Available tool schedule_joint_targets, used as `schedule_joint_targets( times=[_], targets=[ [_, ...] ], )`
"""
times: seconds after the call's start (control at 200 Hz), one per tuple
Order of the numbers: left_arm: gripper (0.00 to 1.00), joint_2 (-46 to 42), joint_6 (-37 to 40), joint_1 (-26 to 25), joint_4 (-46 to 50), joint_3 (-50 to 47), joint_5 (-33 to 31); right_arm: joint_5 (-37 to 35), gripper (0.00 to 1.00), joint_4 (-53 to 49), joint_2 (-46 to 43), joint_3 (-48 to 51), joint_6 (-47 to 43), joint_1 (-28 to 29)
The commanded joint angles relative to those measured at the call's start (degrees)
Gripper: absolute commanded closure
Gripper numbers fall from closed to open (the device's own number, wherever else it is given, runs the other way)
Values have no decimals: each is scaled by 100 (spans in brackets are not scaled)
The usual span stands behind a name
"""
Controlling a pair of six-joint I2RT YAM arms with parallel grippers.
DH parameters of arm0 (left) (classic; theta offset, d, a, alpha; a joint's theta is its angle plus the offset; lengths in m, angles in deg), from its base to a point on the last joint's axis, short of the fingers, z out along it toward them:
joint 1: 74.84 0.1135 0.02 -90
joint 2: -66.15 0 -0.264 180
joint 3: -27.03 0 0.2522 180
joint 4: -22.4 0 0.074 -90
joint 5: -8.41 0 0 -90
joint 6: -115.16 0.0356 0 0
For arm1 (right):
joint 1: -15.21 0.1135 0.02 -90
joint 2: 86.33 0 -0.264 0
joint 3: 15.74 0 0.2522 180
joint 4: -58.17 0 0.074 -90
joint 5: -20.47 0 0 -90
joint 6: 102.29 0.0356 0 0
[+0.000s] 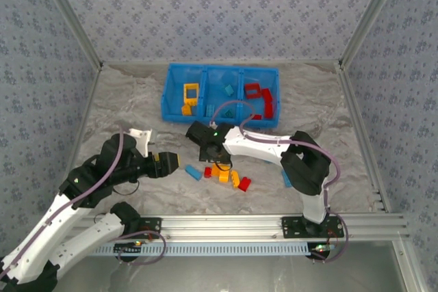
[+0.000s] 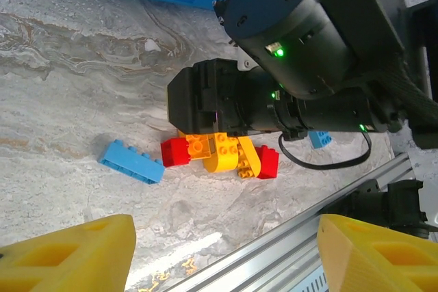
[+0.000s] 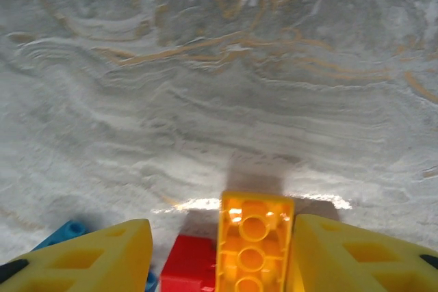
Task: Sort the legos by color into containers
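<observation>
The blue bin (image 1: 166, 98) stands at the back. Its left compartment holds a yellow frame (image 1: 191, 91), its middle one a light blue brick (image 1: 228, 89), its right one red bricks (image 1: 261, 95). A heap of red, yellow and orange legos (image 1: 226, 174) lies in front of it, with a blue brick (image 1: 192, 172) to its left. My right gripper (image 3: 220, 227) is down over the heap, open. An orange brick (image 3: 253, 244) lies between its fingers against the right one, and a red brick (image 3: 188, 261) sits beside it. My left gripper (image 2: 222, 230) hovers open and empty just left of the loose blue brick.
The right arm's black wrist (image 2: 219, 100) hangs over the heap (image 2: 222, 155). A loose blue brick (image 2: 130, 162) lies left of it and a small light blue one (image 2: 319, 139) by the cable. The metal rail (image 1: 233, 223) runs along the near edge.
</observation>
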Motion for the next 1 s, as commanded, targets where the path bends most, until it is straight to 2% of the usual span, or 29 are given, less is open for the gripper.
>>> schedule_joint_targets(
  times=[0.0, 0.185, 0.285, 0.365, 0.445, 0.585, 0.765, 0.994],
  targets=[
    [29, -6, -1, -20, -1, -9, -116, -339, 44, -324, -219, -265, -106, 259],
    [30, -139, -53, -24, 302, 136, -637, -112, 54, -369, -233, -356, -90, 541],
    [31, -231, -105, -18, 429, 202, -936, 23, 55, -131, -87, -483, -602, 619],
    [31, -319, -146, -24, 448, 221, -1033, 311, 53, 289, -32, -503, -1398, 693],
    [31, -390, -194, -21, 500, 265, -1111, 496, 48, 326, 132, -646, -2115, 761],
    [32, -631, -356, -20, 706, 376, -1495, 792, 41, 250, 502, -893, -2885, 766],
    [32, -1106, -681, -21, 1127, 525, -2183, 708, 39, -136, 1002, -1457, -3398, 711],
    [32, -1196, -774, -23, 1220, 529, -2136, 502, 46, -640, 1647, -1976, -3591, 712]
  ],
)
